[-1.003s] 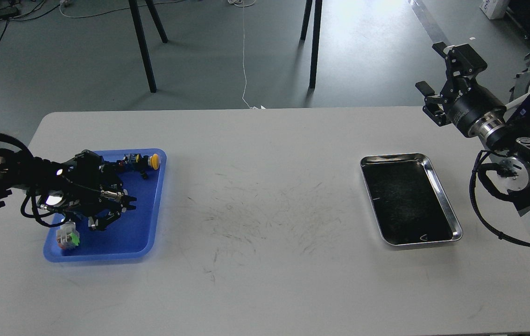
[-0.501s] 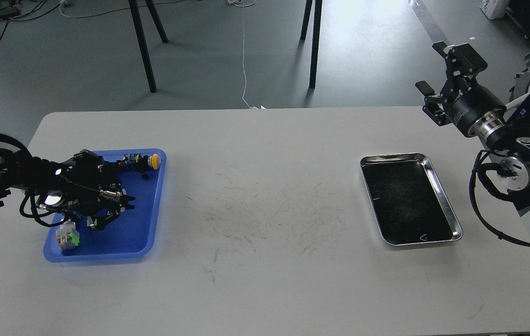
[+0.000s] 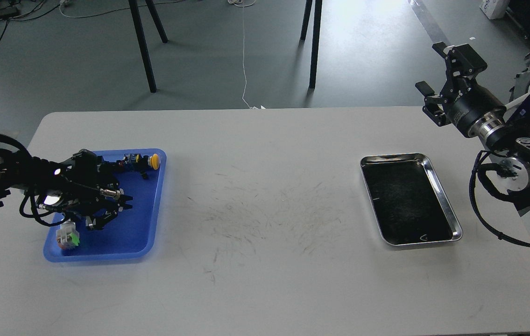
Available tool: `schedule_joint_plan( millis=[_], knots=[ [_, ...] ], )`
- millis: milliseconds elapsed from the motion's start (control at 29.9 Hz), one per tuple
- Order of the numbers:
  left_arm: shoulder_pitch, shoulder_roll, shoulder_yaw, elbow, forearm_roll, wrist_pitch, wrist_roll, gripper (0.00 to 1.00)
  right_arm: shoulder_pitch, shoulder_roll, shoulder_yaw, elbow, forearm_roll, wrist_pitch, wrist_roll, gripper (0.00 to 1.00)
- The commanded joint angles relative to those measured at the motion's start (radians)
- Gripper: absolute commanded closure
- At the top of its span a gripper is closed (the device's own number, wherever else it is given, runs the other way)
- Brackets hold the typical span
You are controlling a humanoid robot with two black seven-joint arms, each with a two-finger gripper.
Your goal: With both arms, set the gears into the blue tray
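Head view. The blue tray [image 3: 145, 219] lies at the left end of the white worktop [image 3: 265, 280]. It holds several small parts: a yellow-capped piece [image 3: 154, 161] at its far edge, a white-and-green piece [image 3: 68, 235] near its front left corner, and small dark pieces [image 3: 144, 175] that may be gears; their detail is too small to confirm.

The left gripper [image 3: 113, 212] hovers low over the tray, jaws spread apart, with nothing visible between them.

The steel tray [image 3: 442, 186] at the right end looks bare apart from a faint mark near its front edge. The right gripper [image 3: 433, 67] is raised beyond the worktop's far right corner, jaws spread and empty.

Judgement: no loose gears show on the worktop, so the task appears complete or nearly so. Remaining: withdraw the left arm.
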Motion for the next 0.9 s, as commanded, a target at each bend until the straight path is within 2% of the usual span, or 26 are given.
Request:
schedule_joint_plan(
  millis=[0, 100, 368, 401, 501, 568, 602, 669, 702, 735, 802, 869],
  knots=[
    [0.000, -0.001, -0.013, -0.003, -0.013, -0.034, 0.000, 0.10, 0.000, 0.000, -0.002, 0.004, 0.000, 0.000, 0.000, 0.03],
    [0.000, -0.002, -0.014, -0.005, -0.033, -0.040, 0.000, 0.02, 0.000, 0.000, -0.002, 0.005, 0.000, 0.000, 0.000, 0.03],
    [0.002, -0.004, -0.033, -0.009, -0.066, -0.058, 0.000, 0.03, 0.000, 0.000, -0.002, 0.005, 0.000, 0.000, 0.000, 0.03],
    [0.000, -0.002, -0.033, -0.012, -0.065, -0.057, 0.000, 0.08, -0.002, 0.000, -0.002, 0.005, 0.000, 0.000, 0.000, 0.03],
    [-0.001, -0.001, -0.028, -0.019, -0.051, -0.035, 0.000, 0.34, -0.002, 0.000, -0.002, 0.005, 0.000, 0.000, 0.000, 0.03],
    [-0.006, 0.001, -0.022, -0.028, -0.042, 0.000, 0.000, 0.45, -0.002, 0.000, -0.002, 0.005, 0.000, 0.000, 0.000, 0.03],
    [-0.006, 0.001, -0.018, -0.031, -0.036, 0.009, 0.000, 0.53, -0.002, 0.000, -0.002, 0.005, 0.000, 0.000, 0.000, 0.03],
    [-0.009, 0.001, -0.014, -0.032, -0.013, 0.015, 0.000, 0.77, -0.003, 0.000, -0.002, 0.005, 0.000, 0.001, 0.000, 0.03],
    [-0.009, 0.002, -0.016, -0.032, -0.005, 0.017, 0.000, 0.79, -0.003, -0.001, -0.002, 0.005, 0.000, 0.003, 0.000, 0.03],
    [-0.009, 0.001, -0.018, -0.031, -0.004, 0.015, 0.000, 0.78, -0.005, -0.005, -0.003, 0.005, 0.000, 0.003, 0.000, 0.03],
    [-0.008, -0.002, -0.025, -0.029, -0.011, 0.014, 0.000, 0.70, -0.008, -0.014, -0.002, 0.005, 0.000, 0.004, 0.000, 0.03],
    [-0.006, -0.004, -0.031, -0.029, -0.016, 0.011, 0.000, 0.52, -0.009, -0.015, -0.002, 0.004, 0.000, 0.004, 0.000, 0.03]
  ],
)
